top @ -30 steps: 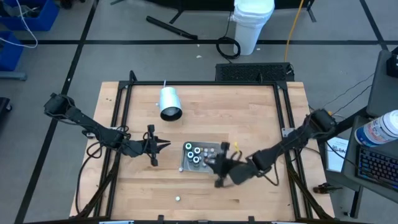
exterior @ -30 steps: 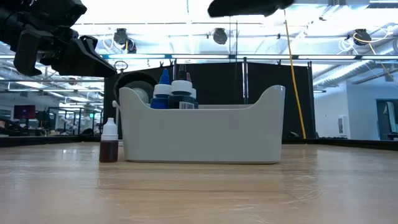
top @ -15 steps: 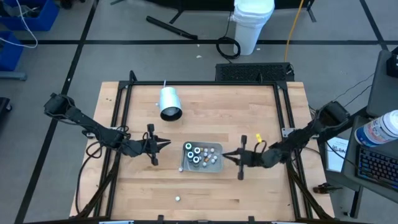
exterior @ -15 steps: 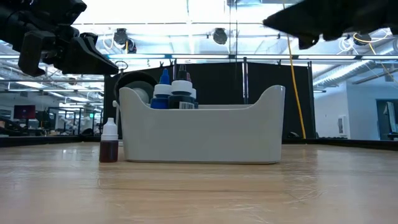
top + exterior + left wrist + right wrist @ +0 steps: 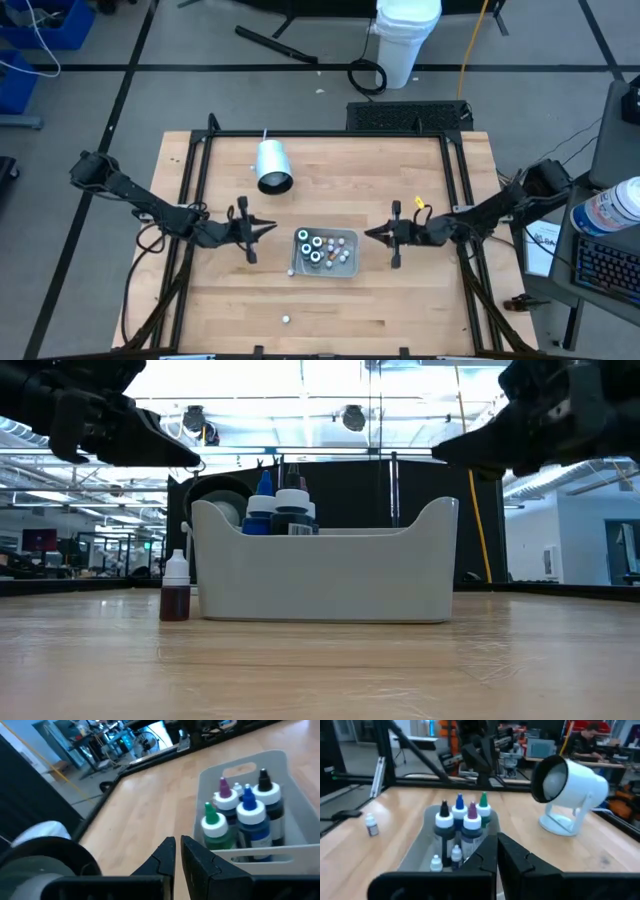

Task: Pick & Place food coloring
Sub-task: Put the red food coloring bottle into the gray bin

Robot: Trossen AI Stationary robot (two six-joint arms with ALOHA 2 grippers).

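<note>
- The food coloring bottles (image 5: 318, 248) stand upright in the grey tray (image 5: 346, 266), which sits a little toward the front edge from the tabletop's middle.
- Counted in the right wrist view: four tall bottles (image 5: 465, 822) with black, blue, purple and green tips, plus two small white-capped ones low in the tray.
- One small bottle with dark red liquid (image 5: 176, 589) stands on the bare wood just beside the tray's left end; the low view shows it plainly, and from above it hardly shows.
- One small white-capped bottle stands alone near the front edge, seen from above and in the right wrist view.
- The left gripper (image 5: 262, 229) hovers left of the tray, apart from it, its fingers (image 5: 162, 857) nearly together and holding nothing.
- The right gripper (image 5: 372, 235) hovers right of the tray, fingers pressed together and empty.
- One white cylinder lamp (image 5: 272, 166) stands toward the rear left; only the right wrist view shows its stand.
- Bare wood (image 5: 400, 310) runs along the front and right edges.
</note>
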